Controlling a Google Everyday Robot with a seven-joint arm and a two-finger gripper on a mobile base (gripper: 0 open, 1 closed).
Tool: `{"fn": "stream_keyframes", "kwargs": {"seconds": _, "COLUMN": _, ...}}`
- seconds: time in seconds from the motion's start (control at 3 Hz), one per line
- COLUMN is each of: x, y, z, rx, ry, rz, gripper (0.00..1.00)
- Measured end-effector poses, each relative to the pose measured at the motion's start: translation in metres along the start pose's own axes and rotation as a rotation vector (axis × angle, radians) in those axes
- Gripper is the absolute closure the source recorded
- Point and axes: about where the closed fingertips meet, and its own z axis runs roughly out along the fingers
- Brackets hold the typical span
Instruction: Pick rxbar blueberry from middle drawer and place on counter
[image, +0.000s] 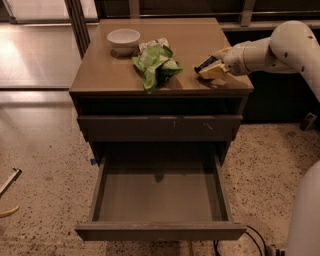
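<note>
Floor (40, 145): speckled stone, around a brown cabinet
Counter (110, 75): glossy tan top, upper centre of frame
White bowl (123, 39): upper left of counter
Green snack bags (155, 62): heaped mid-counter
Middle drawer (160, 197): pulled out, lower centre
Gripper (209, 69): right side of counter, low over it, opening around the bar
Rxbar blueberry (203, 64): dark, between the fingers

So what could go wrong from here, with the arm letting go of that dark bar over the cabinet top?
1. The gripper is letting go of the rxbar blueberry near the right front corner of the counter; let go there, it might slip off the edge.
2. The middle drawer stands pulled out below, so a bar falling forward could land back inside.
3. The green snack bags lie close to the left; a move that way might push them.
</note>
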Motion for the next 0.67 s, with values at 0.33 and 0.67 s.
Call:
{"fn": "stream_keyframes", "kwargs": {"seconds": 0.33, "x": 0.0000, "y": 0.0001, "z": 0.0001, "rx": 0.000, "ry": 0.000, "rz": 0.000, "gripper": 0.00}}
{"fn": "stream_keyframes", "kwargs": {"seconds": 0.67, "x": 0.0000, "y": 0.0001, "z": 0.0001, "rx": 0.000, "ry": 0.000, "rz": 0.000, "gripper": 0.00}}
